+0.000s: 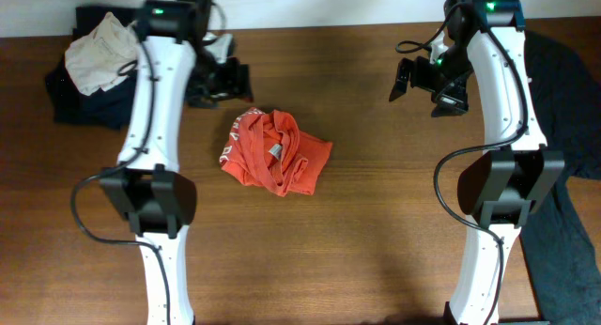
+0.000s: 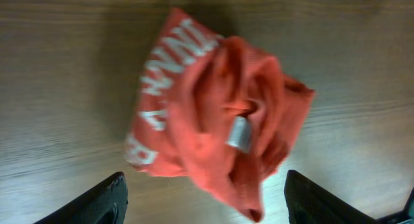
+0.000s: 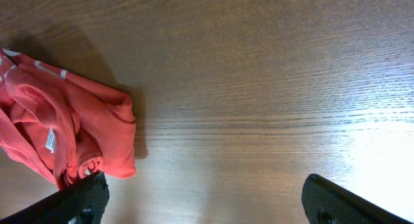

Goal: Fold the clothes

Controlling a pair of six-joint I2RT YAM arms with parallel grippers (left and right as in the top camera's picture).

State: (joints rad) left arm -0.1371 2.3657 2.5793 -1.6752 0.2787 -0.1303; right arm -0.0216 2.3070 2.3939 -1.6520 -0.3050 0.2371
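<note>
— Well, we have the orange T-shirt (image 1: 275, 163) crumpled in a heap near the centre of the table (image 1: 376, 250), with its white lettering (image 2: 158, 88) and neck tag (image 2: 238, 133) facing up and nothing flattened yet. Where do we stand?
— Our left gripper (image 1: 223, 81) hovers at the shirt's eleven o'clock, and our right gripper (image 1: 418, 85) is well apart at two o'clock. Both wrist views show the jaws spread wide, holding nothing.
— So what could go wrong?
— We think a pinch into that bunch could catch several layers at once. A lift would then drag the whole wad instead of opening it.
— And the right side?
— It sits far from the cloth. If only the left pulls, the shirt may slide over the smooth wood toward the clothes pile (image 1: 89, 67) at ten o'clock and tangle there.
</note>
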